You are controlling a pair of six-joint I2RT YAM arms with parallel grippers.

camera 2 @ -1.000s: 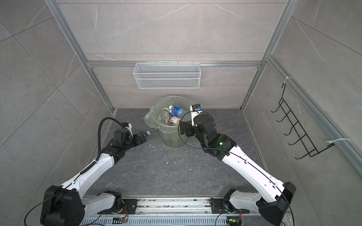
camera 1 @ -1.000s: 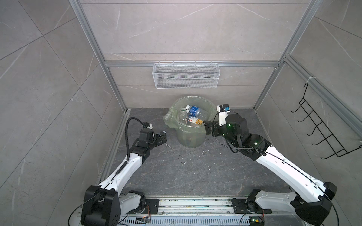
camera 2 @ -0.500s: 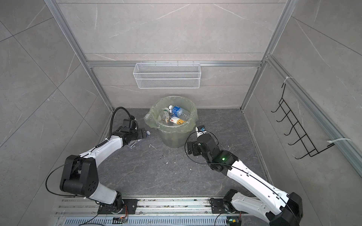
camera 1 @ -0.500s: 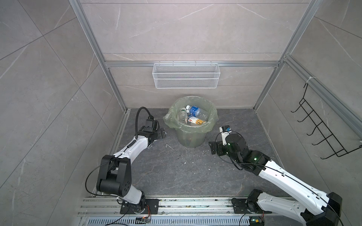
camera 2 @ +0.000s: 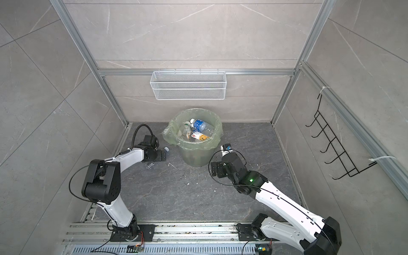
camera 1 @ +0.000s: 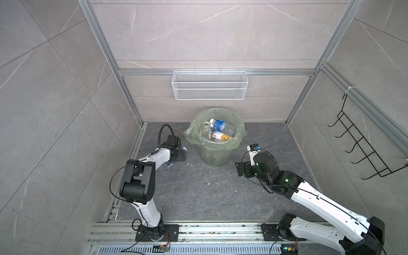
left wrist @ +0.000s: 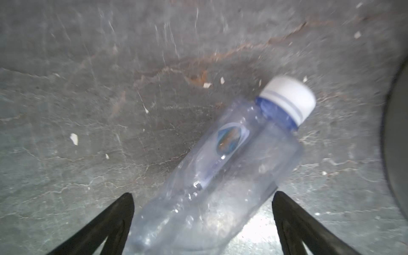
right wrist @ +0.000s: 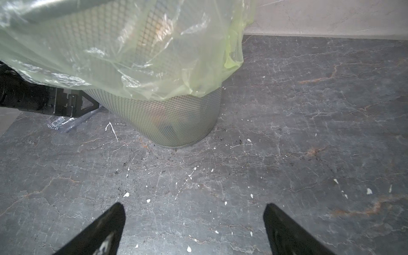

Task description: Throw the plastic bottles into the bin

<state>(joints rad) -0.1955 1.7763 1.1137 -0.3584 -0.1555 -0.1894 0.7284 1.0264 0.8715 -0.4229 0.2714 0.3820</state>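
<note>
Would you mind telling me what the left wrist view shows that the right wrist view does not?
Only the left wrist view: the white cap of the clear bottle, and the bottle lying between the tips of the open left hand. Only the right wrist view: the bin with its green liner, the empty open right hand. Both: part of the bottle, dark stone floor with white flecks.

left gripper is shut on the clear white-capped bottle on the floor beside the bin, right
No: the left gripper is open, fingers either side of the clear white-capped bottle on the floor beside the bin; the left wrist view shows it.
</note>
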